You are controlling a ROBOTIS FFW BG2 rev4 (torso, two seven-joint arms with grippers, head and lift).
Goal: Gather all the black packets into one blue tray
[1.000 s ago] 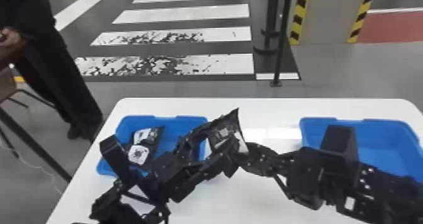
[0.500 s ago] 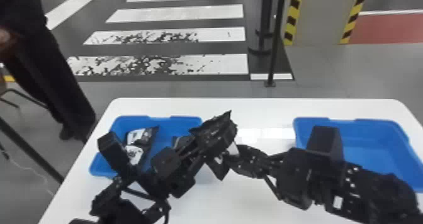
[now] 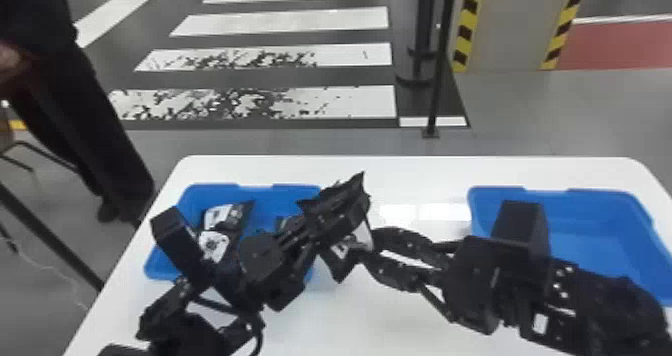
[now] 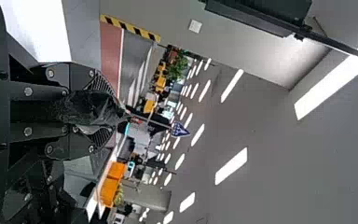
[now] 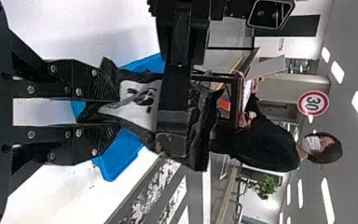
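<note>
My left gripper (image 3: 356, 207) is above the left blue tray's (image 3: 197, 192) right side, shut on a black packet (image 3: 366, 234). From the right, my right gripper (image 3: 367, 249) is opening at this packet's lower part, with its white patch beside the fingertips. The left wrist view has the left gripper (image 4: 114, 110) around crumpled black film. In the right wrist view, the right gripper (image 5: 109, 113) is slightly open around a corner of the packet (image 5: 142, 102). Black-and-white packets (image 3: 225, 217) lie in the left tray, partly hidden by the left arm.
A second blue tray (image 3: 595, 235) stands at the right, partly behind the right arm. Both arms meet high over the white table (image 3: 420, 172). A black post (image 3: 440, 65) rises from the floor beyond the far edge.
The left gripper and packet have turned, so the white patch that faced up now shows lower down. The right gripper has hardly moved. The head view itself has moved a little.
</note>
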